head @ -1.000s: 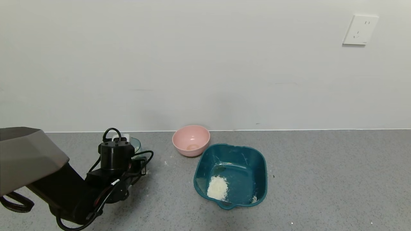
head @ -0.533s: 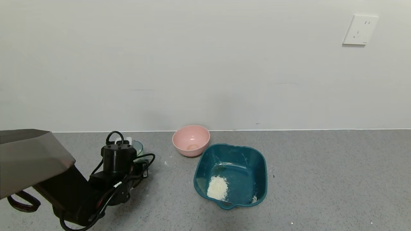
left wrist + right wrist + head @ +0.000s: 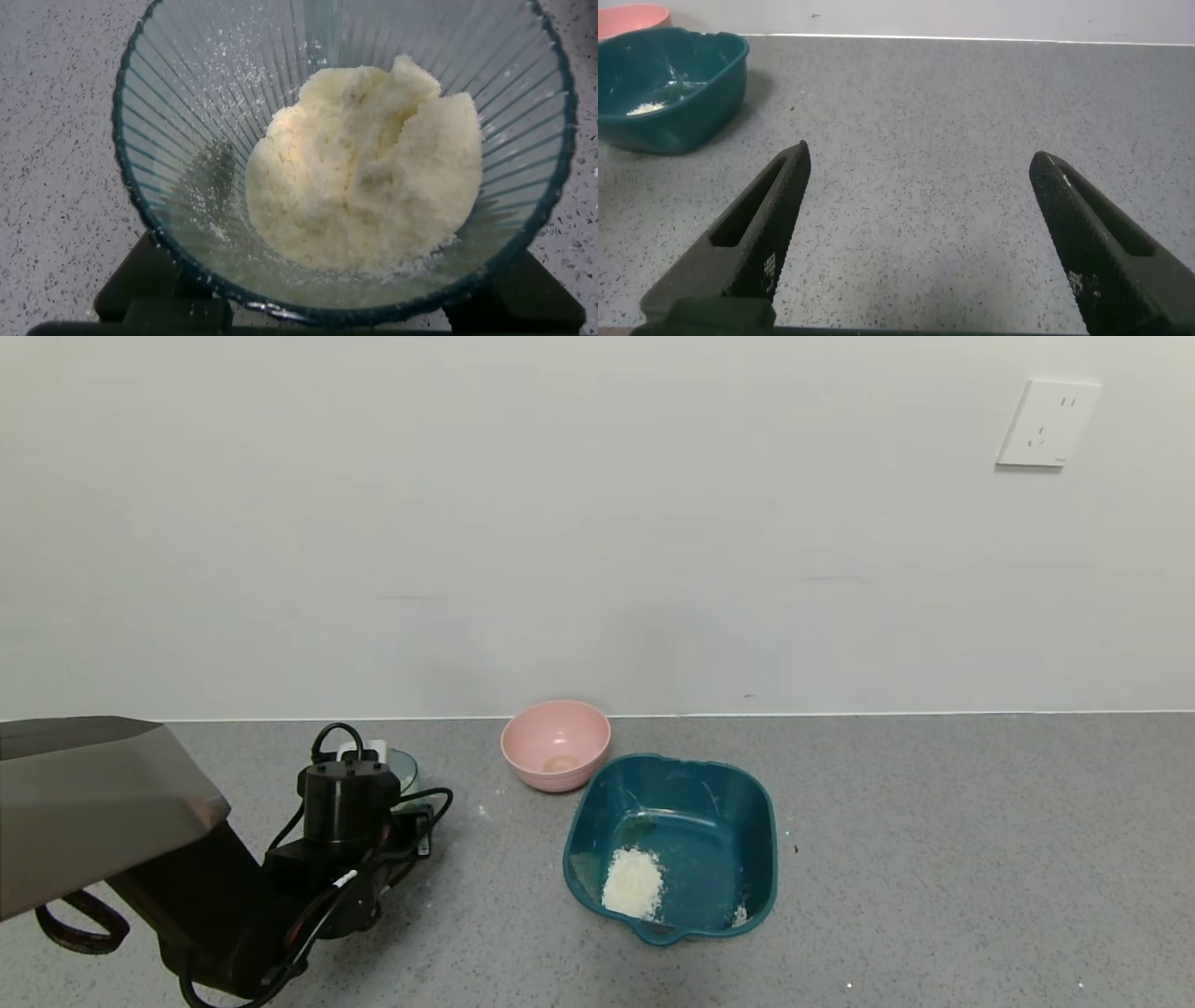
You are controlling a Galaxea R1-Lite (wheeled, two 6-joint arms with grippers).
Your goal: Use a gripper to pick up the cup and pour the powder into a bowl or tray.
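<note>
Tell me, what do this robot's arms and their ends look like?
The left arm has a grey angular casing, then black parts: a cylindrical motor housing, looped black cables and a small white tag. The right tool has two flat, black, finely textured fingers with slots and tiny white markings.

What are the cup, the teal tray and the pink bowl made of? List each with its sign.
Cup: seemingly clear blue-green plastic; ribbed wall shows the counter through it.
Tray: likely glossy moulded plastic; rounded corners, scratched floor.
Pink bowl: glossy and smooth; plastic or ceramic, cannot tell.
Powder: fine, white, clumping.
</note>
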